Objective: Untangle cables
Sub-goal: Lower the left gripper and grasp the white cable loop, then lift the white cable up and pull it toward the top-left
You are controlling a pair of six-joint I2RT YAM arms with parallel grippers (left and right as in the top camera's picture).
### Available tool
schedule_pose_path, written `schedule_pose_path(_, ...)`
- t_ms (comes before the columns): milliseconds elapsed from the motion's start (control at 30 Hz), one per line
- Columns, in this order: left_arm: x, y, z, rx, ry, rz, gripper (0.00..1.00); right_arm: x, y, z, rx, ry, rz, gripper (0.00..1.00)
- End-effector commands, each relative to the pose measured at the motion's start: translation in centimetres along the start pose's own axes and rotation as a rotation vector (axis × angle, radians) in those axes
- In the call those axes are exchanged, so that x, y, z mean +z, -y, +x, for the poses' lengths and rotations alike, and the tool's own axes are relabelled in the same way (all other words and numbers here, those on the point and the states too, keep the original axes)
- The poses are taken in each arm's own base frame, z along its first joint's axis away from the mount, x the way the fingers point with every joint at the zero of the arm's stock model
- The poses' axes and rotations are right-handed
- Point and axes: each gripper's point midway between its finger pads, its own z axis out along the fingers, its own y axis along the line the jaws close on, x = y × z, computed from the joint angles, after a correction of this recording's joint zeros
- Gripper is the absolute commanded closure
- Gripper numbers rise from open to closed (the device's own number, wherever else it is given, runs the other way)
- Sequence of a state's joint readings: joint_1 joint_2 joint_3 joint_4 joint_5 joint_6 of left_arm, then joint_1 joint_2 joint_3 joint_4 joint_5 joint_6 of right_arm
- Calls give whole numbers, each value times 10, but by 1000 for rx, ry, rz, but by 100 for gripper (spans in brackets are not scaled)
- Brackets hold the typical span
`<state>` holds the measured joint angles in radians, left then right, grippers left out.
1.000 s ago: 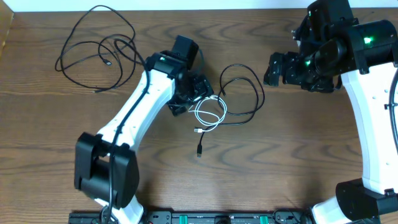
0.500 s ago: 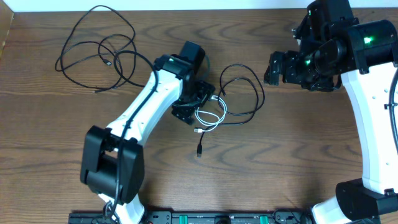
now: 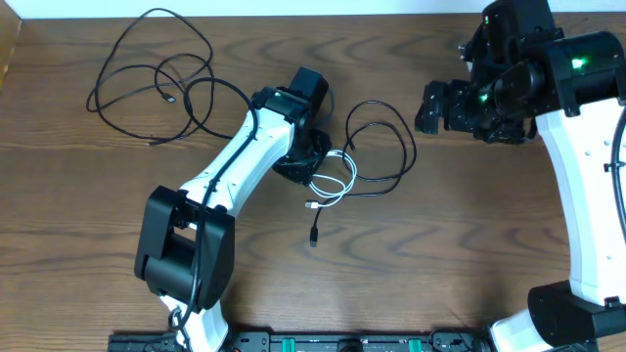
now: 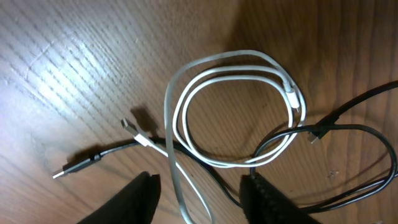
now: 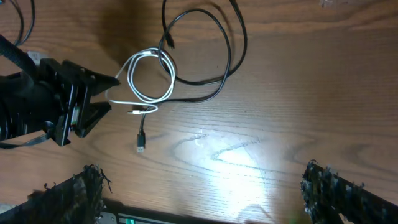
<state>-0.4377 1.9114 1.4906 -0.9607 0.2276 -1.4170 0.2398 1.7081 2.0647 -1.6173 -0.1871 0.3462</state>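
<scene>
A short white cable [image 3: 348,179] lies coiled at the table's middle, crossing a looped black cable [image 3: 411,147] whose plug points to the front. A second black cable [image 3: 93,98] lies loose at the back left. My left gripper [image 3: 311,168] is open and low at the white coil's left edge. In the left wrist view its fingers [image 4: 200,182] straddle a white strand, with the coil [image 4: 291,93] and the black cable [image 4: 373,134] ahead. My right gripper [image 3: 427,108] is open and empty above the table; its view [image 5: 202,171] shows the white coil [image 5: 171,78] and black loop [image 5: 242,46].
The wooden table [image 3: 440,264] ends at a white wall along the back. The arm bases stand at the front edge, left and right. The left arm's body reaches diagonally from the front left to the middle.
My left gripper has moved down, closer onto the white coil. The cables and the right arm have not visibly moved.
</scene>
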Motion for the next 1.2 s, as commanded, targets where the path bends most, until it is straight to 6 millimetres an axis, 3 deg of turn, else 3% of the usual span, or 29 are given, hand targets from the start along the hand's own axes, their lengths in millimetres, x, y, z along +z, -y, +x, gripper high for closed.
schedule_pose_path(0,4,-4,-5,-6,28,-20,54,-4,-1,1,-24,12,-1,1)
schedule_pose_path(467,4,-4,-5,42,29,-23,61,-3,-3,1,-30,11,-2,1)
schedule_pose_path(600,4,-4,-5,77,28,-23,74,-3,-3,2,-30,10,-2,1)
schedule_pose_path(667,4,-4,-5,106,28,-23,92,-3,-3,2,-30,11,-3,1)
schedule_pose_path(800,-1,-2,-7,145,31,-7,92,-3,-3,2,-30,11,-2,1)
schedule_pose_path(933,-28,11,-15,260,53,69,92,-3,-3,1,-30,11,-3,1)
schedule_pose_path(1167,-96,20,-31,370,174,224,93,-3,-3,1,-30,11,-3,1)
